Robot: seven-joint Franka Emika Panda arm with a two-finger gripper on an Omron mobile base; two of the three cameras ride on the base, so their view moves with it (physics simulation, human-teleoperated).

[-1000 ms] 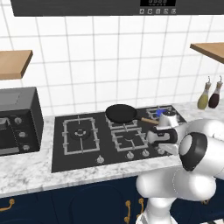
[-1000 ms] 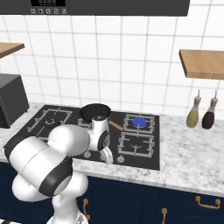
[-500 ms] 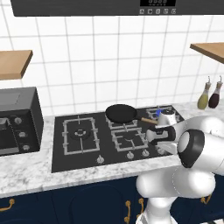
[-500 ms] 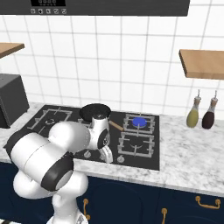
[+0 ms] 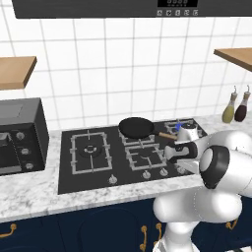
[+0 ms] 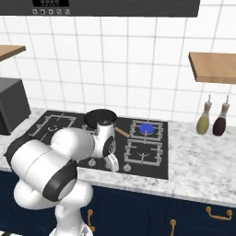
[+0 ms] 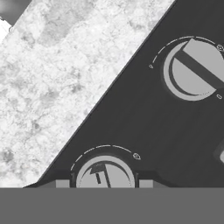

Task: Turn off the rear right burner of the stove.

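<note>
White tiled wall and a marbled tabletop (image 7: 48,83) frame the stove (image 6: 159,163), a flat black glass cooktop; the gripper (image 7: 104,183) hangs low over its front edge, its jaws drawn in against the sides of a silver knob (image 7: 105,175) between them, one fingertip (image 7: 62,183) at each flank; a second knob (image 7: 194,72) sits apart on the glass, its bar tilted; just past the gripper stands a gray front grate (image 6: 144,152); behind that, farther from the gripper, the rear right burner (image 6: 147,128) shows a blue flame under its small square grate; to the gripper's left, farther back, a black frying pan (image 5: 137,127) rests on another grate, its handle pointing toward the arm.
</note>
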